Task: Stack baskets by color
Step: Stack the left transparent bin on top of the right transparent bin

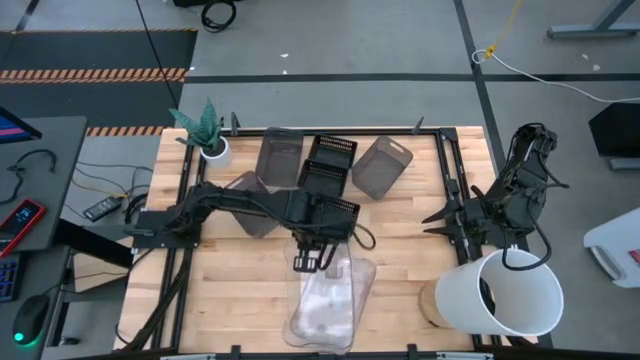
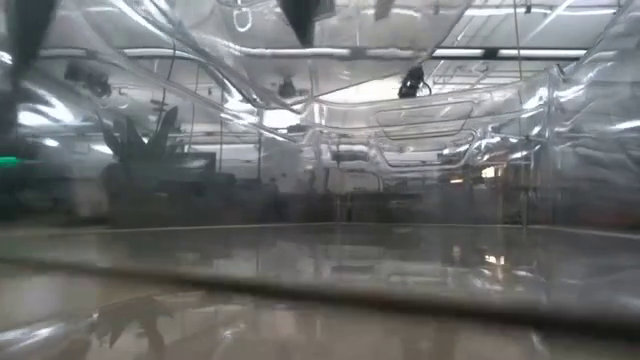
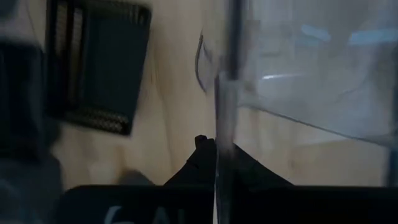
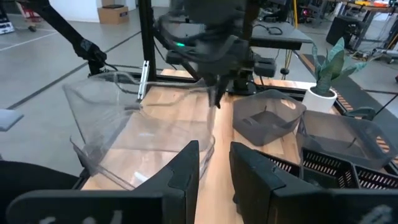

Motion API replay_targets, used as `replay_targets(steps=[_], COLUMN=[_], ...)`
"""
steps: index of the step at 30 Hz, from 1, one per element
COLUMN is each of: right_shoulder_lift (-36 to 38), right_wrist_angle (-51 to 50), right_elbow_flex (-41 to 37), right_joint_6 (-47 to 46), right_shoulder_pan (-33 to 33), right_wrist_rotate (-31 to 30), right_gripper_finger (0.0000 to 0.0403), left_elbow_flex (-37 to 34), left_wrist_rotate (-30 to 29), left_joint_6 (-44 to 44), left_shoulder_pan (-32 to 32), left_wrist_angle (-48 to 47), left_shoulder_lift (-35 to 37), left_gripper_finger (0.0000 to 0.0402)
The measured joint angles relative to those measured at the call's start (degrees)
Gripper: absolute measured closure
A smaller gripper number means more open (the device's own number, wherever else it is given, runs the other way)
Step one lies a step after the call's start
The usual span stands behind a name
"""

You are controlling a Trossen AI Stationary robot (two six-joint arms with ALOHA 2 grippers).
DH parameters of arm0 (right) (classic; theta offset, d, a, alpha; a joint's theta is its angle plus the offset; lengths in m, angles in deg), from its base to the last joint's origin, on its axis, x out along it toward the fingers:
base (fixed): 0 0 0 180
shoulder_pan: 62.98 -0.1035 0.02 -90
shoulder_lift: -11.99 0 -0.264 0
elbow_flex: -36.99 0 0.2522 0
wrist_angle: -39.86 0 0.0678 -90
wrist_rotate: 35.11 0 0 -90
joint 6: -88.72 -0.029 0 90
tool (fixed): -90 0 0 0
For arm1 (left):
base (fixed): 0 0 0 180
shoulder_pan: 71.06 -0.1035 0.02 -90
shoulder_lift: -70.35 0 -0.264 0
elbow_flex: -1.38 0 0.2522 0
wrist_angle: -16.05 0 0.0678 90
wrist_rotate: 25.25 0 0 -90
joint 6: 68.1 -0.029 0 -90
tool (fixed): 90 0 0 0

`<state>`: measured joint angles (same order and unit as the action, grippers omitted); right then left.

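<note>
The left gripper (image 1: pixel 310 262) is clamped on the rim of a clear bin (image 1: pixel 328 300) at the table's (image 1: pixel 400 250) front middle, nested in other clear bins. Grey bins (image 1: pixel 381 166) and black bins (image 1: pixel 327 165) lie behind. The right gripper (image 4: pixel 214 168), empty and parted, waits near the bucket (image 1: pixel 500 292).
</note>
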<state>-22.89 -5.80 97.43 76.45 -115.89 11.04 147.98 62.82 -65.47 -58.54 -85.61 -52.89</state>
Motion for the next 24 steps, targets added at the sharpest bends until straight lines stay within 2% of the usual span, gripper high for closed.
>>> replay_targets(steps=[3, 8, 17, 24], right_shoulder_lift=[-0.71, -1.35, -1.61, -1.61], right_wrist_angle=[-0.12, -0.46, -1.16, -1.22], right_elbow_flex=[0.00, 0.00, 0.00, 0.01], right_joint_6=[-0.84, -2.21, -3.05, -3.09], right_shoulder_pan=[-0.02, -0.02, -0.01, -0.02], right_wrist_rotate=[0.01, 0.07, 0.04, 0.04], right_gripper_finger=[0.0308, 0.0308, 0.0308, 0.0308], left_elbow_flex=[0.02, 0.11, 0.02, 0.00], left_wrist_rotate=[-3.40, -5.65, -5.53, -5.57], left_joint_6=[-7.85, -18.95, -27.70, -32.66], left_shoulder_pan=[1.53, 2.69, 3.18, 4.10], left_wrist_angle=[2.21, 7.82, 11.03, 11.69], left_shoulder_lift=[0.07, 0.15, 0.13, -0.28], left_gripper_finger=[0.0393, 0.0393, 0.0392, 0.0359])
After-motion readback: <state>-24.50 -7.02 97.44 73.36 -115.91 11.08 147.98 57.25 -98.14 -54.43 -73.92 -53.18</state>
